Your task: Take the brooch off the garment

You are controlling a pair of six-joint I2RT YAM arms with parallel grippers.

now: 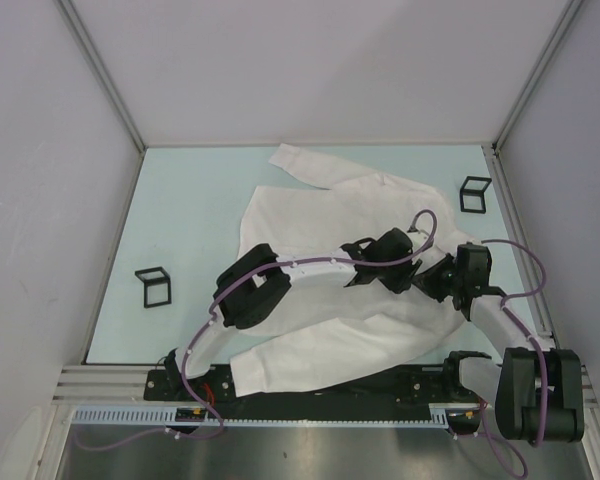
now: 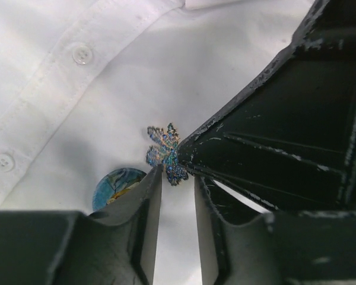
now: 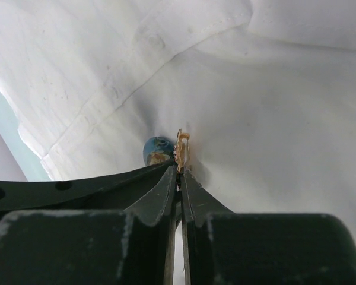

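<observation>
White shirt (image 2: 243,47) at risk: right gripper (image 3: 179,173) pinches the brooch (image 2: 165,153), left gripper (image 2: 178,174) gapes; yanking could tear cloth.

The brooch (image 2: 164,153) sits on the garment (image 1: 310,215), just beside a round pin (image 2: 115,184), on the table (image 1: 190,220).

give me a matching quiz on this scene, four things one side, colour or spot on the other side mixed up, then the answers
Things:
1 brooch
2 round badge
3 garment
4 left wire cube

Descriptions:
a white, spread over the table
b black, standing on the table apart from the garment
c blue, pinned beside the brooch
d iridescent, at the tips of the right gripper

Pairs: 1-d, 2-c, 3-a, 4-b
</observation>
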